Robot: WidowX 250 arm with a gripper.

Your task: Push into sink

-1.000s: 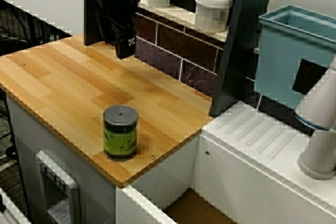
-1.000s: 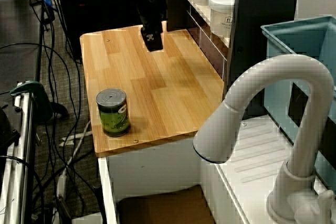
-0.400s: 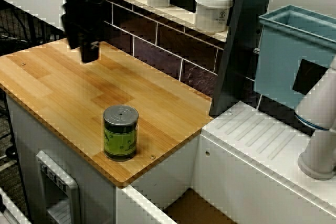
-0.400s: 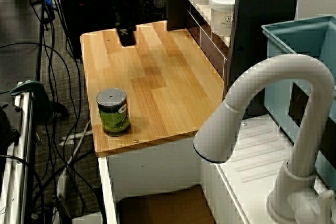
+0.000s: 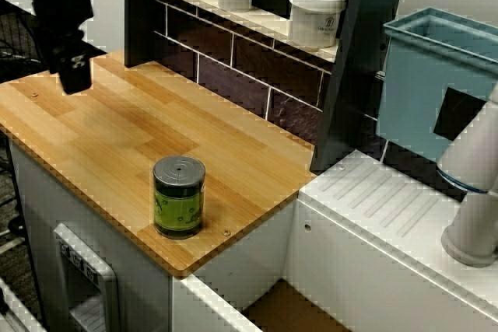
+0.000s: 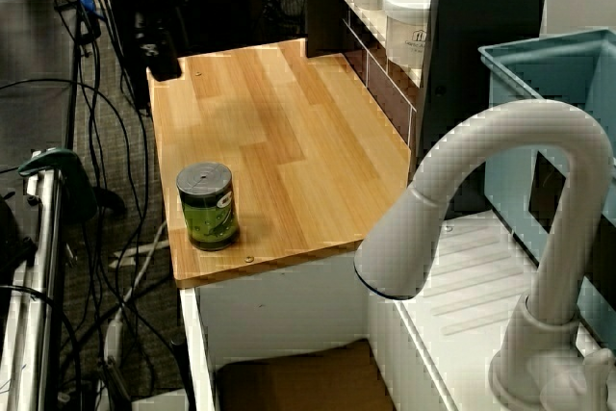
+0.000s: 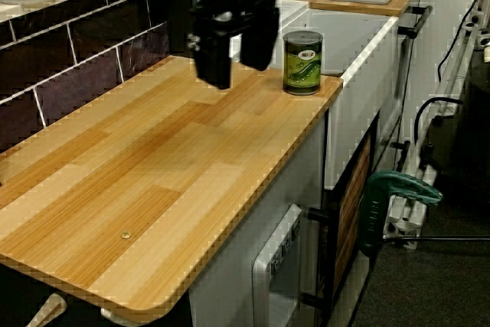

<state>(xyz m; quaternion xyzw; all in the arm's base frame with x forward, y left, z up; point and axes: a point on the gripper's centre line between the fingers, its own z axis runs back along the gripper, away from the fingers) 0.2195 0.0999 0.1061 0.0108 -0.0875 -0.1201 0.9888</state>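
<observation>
Your tool point(image 7: 232, 51), slightly parted and holding nothing, hangs over the far end of the table point(image 5: 117, 134); the green can point(image 5: 179, 196) stands upright well beyond it, between it and the sink point(image 5: 292, 309).
</observation>
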